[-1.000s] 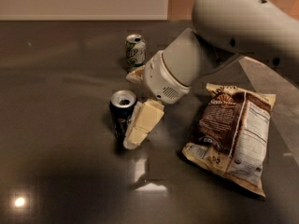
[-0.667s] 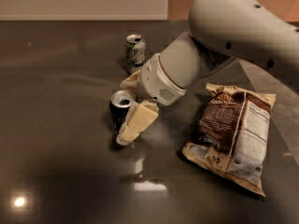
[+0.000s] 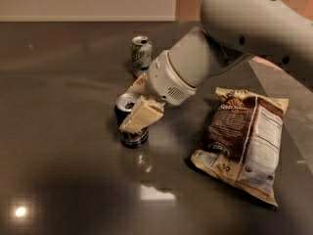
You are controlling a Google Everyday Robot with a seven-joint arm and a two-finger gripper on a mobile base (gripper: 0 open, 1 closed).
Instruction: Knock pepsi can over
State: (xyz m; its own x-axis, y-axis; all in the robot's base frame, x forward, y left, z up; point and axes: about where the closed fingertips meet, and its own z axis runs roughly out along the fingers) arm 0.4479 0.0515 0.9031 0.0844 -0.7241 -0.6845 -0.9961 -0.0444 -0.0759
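Pepsi can (image 3: 132,137) left of centre on the dark table (image 3: 58,151), upright or nearly so, not yet toppled. Gripper (image 3: 132,109) against its right side, fingers (image 3: 142,115) spread, the near one lying across the can. White-and-green can (image 3: 141,55) behind; snack bag (image 3: 244,141) at right. Remaining, by judgement: the toppling push.

Gripper (image 3: 130,108) is sitting at the pepsi can (image 3: 132,138), its near finger (image 3: 141,115) hiding most of the can's side. Behind the gripper, the arm (image 3: 254,23) is running off the right edge.
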